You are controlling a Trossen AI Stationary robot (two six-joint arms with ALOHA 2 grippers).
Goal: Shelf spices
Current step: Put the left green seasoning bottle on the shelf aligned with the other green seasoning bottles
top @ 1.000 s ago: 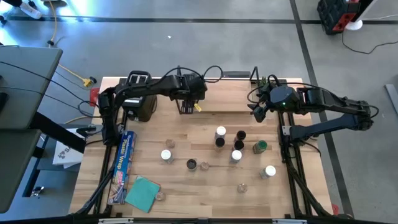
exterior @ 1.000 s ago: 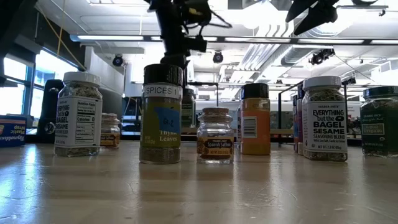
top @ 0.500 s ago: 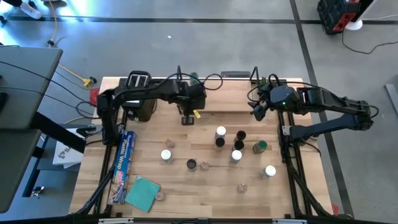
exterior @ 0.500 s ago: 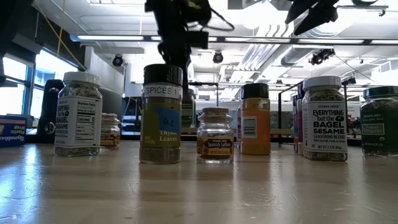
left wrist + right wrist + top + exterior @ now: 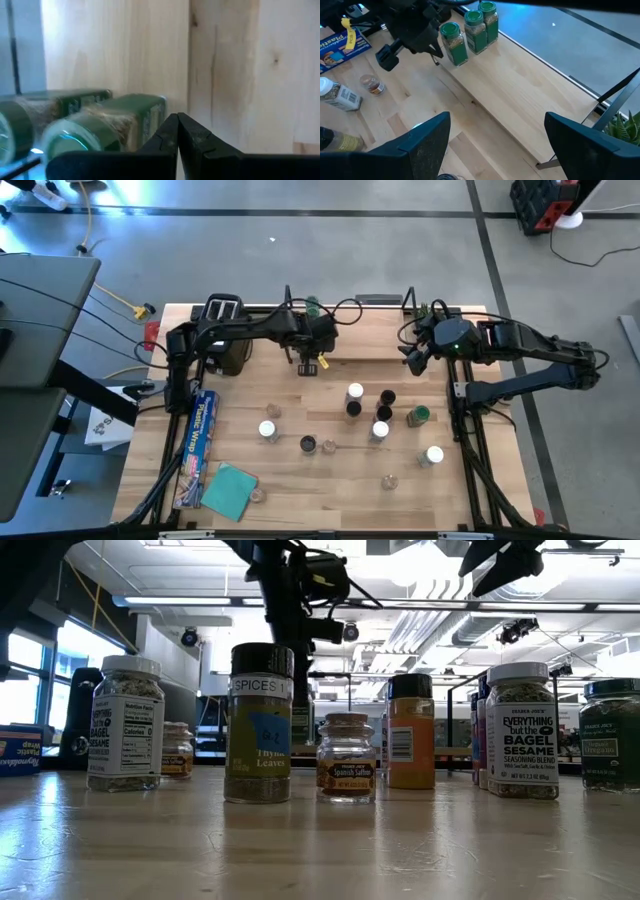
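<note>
The light-wood shelf [image 5: 360, 340] stands at the table's far middle. Three green-topped spice jars [image 5: 473, 30] stand upright in a row on its board; two of them show in the left wrist view [image 5: 105, 130]. My left gripper [image 5: 310, 364] hangs shut and empty just in front of those jars, at the shelf's near edge, pointing steeply down [image 5: 178, 132]. Several more spice jars [image 5: 381, 430] stand upright on the table's middle and right [image 5: 262, 720]. My right gripper [image 5: 414, 361] waits open above the shelf's right end [image 5: 495, 150].
A black toaster [image 5: 226, 345] stands at the far left. A plastic-wrap box [image 5: 200, 442] and a teal cloth [image 5: 230, 488] lie near the left edge. A small green plant [image 5: 625, 131] sits past the shelf's right end. The shelf board right of the jars is bare wood.
My left gripper has drawn back from over the shelf toward the table's near edge, sunk a little and shut its fingers on nothing. The green-topped jars it covered now show on the shelf's far side.
</note>
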